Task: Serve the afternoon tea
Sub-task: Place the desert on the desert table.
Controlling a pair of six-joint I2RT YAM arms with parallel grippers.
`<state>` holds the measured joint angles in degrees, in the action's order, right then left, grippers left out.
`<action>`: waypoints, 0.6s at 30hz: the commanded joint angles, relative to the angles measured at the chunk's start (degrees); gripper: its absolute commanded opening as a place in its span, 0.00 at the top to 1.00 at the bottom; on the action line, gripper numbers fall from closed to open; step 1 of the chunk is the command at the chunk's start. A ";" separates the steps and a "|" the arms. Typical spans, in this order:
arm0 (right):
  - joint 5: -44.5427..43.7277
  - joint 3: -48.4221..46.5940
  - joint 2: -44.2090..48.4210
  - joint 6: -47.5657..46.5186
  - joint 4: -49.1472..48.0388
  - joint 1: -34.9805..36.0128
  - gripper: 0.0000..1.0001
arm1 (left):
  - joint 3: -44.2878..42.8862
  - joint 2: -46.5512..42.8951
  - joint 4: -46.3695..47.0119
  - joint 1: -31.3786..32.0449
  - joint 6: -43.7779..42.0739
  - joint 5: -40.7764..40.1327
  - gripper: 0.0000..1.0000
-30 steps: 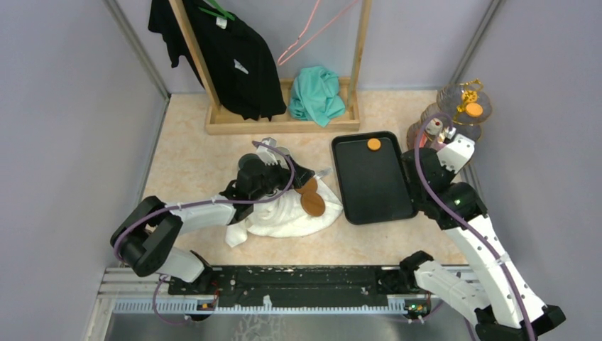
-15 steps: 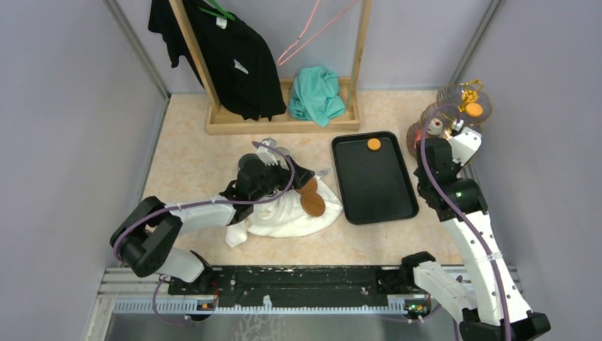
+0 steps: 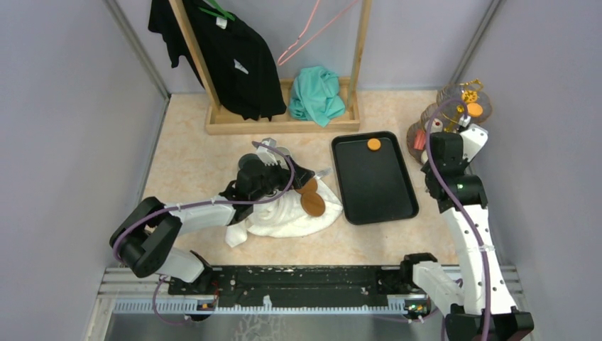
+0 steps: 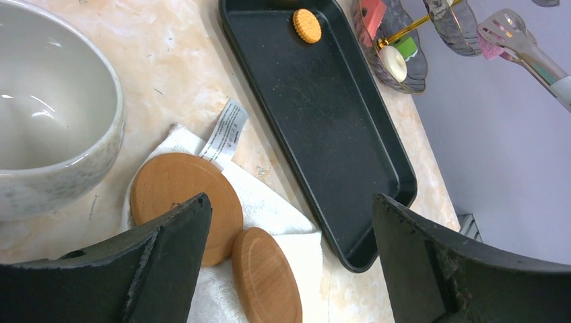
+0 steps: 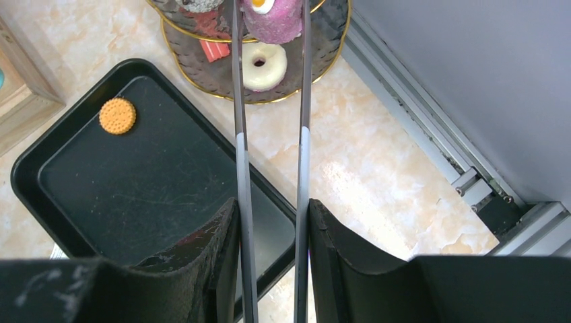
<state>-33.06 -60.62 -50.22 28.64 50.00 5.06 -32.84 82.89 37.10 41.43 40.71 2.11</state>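
Peach stone worktop (image 5: 363,168) lies under everything. On it, the right end effector (image 5: 269,222) squeezes the long metal tongs (image 5: 238,134), and the tong tips pinch a pink sweet (image 5: 279,17) over the glass stand (image 5: 323,60) in the far right corner. A white doughnut (image 5: 262,64) sits on the stand's bottom plate. Just beside the stand lies the black tray (image 5: 155,175) with one orange disc (image 5: 117,115). The left end effector (image 4: 289,202) is wide open and holds nothing, above a white cloth (image 4: 283,215) with two wooden discs (image 4: 182,198). The white bowl (image 4: 47,121) stands near it.
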 commanded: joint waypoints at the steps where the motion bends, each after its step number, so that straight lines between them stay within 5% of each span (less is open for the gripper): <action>1: 1.47 -1.72 -0.54 -2.54 -5.74 -2.63 1.00 | 0.44 -1.41 0.43 0.23 -0.35 0.09 0.07; 18: 3.22 -2.23 -3.22 -5.62 -10.52 -6.76 1.00 | 0.39 -1.64 0.25 0.23 -0.54 -0.27 0.07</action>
<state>-29.36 -60.64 -53.67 24.56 45.04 -0.45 -32.84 82.37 37.08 41.43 40.69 2.04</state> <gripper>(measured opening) 0.368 0.930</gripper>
